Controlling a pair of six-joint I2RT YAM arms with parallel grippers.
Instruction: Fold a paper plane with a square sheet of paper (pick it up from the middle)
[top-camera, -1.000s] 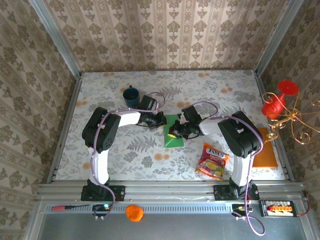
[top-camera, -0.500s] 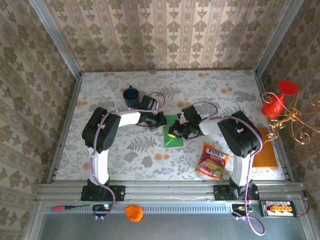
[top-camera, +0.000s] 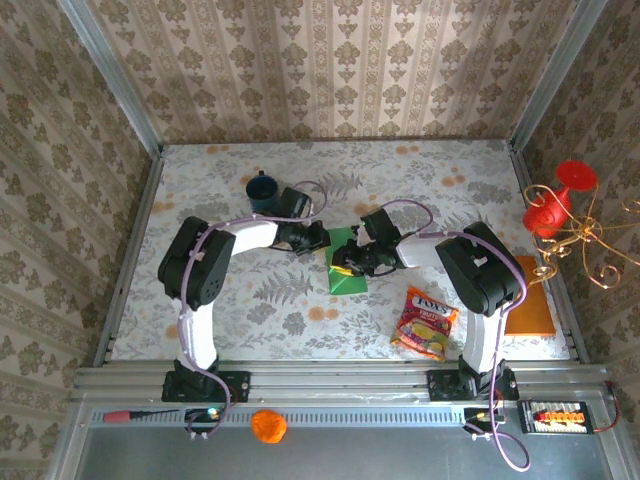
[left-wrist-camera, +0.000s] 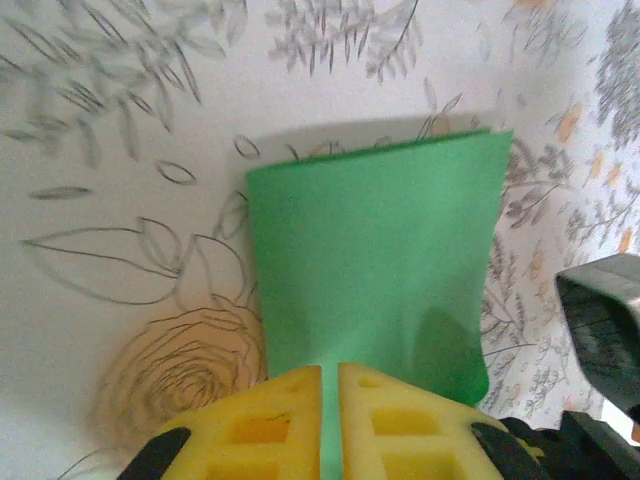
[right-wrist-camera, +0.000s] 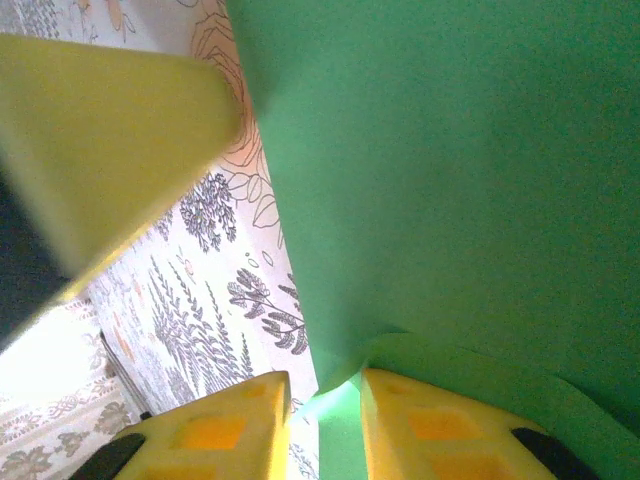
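- The square sheet of paper (top-camera: 350, 282) lies around the middle of the bench (top-camera: 230, 310). It looks to me already doubled into a narrow oblong, so I judge the step in hand to be an early fold.
- Nearest me, by the near edge on the right, sits the snack packet (top-camera: 427, 322), apart from the sheet. The orange-brown board (top-camera: 530, 305) lies at the right edge. Neither is in the way, but I would not drag the sheet toward them.
- The right gripper (right-wrist-camera: 325, 385) is at the sheet's left side. Its yellow fingers stand a little apart with a raised green edge in the gap. The gap is wider than thin paper, so I read it as loosened, not clamping.
- Just beyond it, the left gripper (left-wrist-camera: 330, 375) is at the sheet's far-left edge. Its fingers are almost together with a green sliver between them, which I take as the sheet lying below, not a pinch on it.
- To do this well, I would keep one side pinned, line up the edges before pressing any crease, and move low and slowly so the paper neither slides nor buckles.
- The blue mug (top-camera: 262, 190) stands toward the far edge, to the left, clear of the work.
- From above, both wrists cover the sheet's left edge, so I cannot tell whether the layers line up.
- A blurred yellow wedge (right-wrist-camera: 100, 130) in the right wrist view I cannot identify.
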